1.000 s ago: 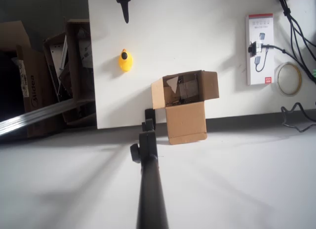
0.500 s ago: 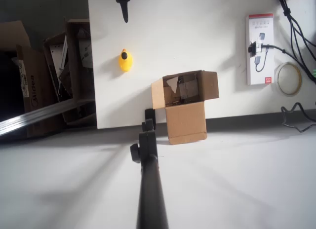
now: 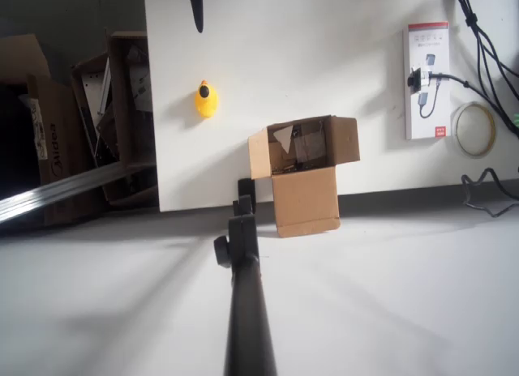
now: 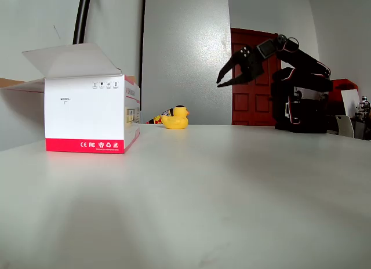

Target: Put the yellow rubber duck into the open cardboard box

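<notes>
Claw (image 4: 222, 79) shut above white table (image 4: 232, 182)

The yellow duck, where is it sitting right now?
In the overhead view the yellow duck sits on the white table, up and left of the open cardboard box, below the claw.

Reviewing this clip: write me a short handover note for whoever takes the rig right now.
Gripper: closed, empty, raised above the table in the fixed view, off to the right of the duck there.
Yellow rubber duck: sitting on the white table, untouched, apart from the box.
Open cardboard box: at the table's edge, below and right of the duck in the overhead view, flaps open.
Done: nothing yet; the duck is not grasped.
Left: bring the gripper down over the duck, grasp it, carry it to the box and drop it in.
</notes>
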